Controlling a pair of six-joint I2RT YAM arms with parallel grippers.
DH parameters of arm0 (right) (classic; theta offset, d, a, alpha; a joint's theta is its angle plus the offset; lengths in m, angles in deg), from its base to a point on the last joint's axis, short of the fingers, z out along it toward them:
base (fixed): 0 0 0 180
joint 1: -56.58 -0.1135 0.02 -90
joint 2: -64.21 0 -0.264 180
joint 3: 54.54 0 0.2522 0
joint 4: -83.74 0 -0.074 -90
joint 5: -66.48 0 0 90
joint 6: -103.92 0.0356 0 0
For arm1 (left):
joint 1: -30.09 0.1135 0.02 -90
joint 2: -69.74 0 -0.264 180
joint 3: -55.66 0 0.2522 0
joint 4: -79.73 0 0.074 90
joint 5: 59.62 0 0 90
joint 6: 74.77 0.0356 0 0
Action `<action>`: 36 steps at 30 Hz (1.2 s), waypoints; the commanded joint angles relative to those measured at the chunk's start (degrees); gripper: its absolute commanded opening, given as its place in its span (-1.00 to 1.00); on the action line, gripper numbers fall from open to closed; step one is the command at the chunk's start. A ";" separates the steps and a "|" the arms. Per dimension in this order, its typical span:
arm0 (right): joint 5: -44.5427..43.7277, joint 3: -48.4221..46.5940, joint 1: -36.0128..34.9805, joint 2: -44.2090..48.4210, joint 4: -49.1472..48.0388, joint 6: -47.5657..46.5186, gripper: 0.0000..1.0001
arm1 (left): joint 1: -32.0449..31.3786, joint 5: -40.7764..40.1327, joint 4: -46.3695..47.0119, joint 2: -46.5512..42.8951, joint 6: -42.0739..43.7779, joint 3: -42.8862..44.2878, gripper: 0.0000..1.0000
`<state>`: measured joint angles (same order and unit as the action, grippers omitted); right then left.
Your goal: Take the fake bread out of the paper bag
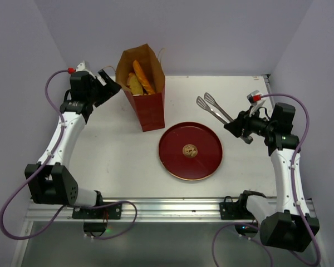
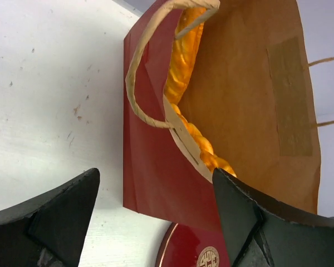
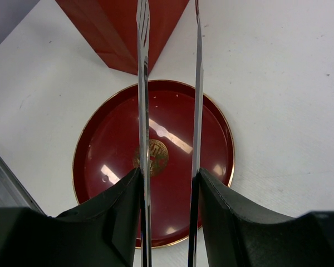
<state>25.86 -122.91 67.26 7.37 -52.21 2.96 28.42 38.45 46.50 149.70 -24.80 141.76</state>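
The tall paper bag (image 1: 149,108) is shiny red low down on the outside and plain brown at the top and inside. The long toy bread loaves (image 1: 140,78) in it are orange and gold. The round plate (image 1: 190,150) is dark red with a thin gold rim and a gold mark in the middle. The metal tongs (image 1: 214,108) are shiny silver. The counter (image 1: 111,150) is white with tiny dark specks. The left end effector (image 1: 111,83) and the right end effector (image 1: 237,130) are black.

1. We are seeing the fake bread (image 1: 140,78) sitting in the paper bag (image 1: 149,108), far left.
2. We are finding the plate (image 1: 175,149) lying nearer, to its right.
3. We are seeing the tongs (image 1: 217,110) hanging beyond the plate.
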 commanded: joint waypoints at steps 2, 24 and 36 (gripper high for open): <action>3.35 -0.06 0.22 1.29 -1.72 0.06 -0.06 | 0.26 -1.13 1.44 1.94 -1.10 4.83 0.66; 6.33 0.29 0.40 1.47 -1.72 -0.38 -0.05 | -1.23 -3.16 6.80 16.09 0.39 13.27 -0.03; 10.99 -2.95 0.40 1.91 1.61 -2.22 -0.05 | -1.93 -1.39 9.97 17.42 5.57 17.30 -0.98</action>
<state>33.12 -122.50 67.52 10.05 -51.78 2.48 26.69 36.75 52.08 167.62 -22.59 154.92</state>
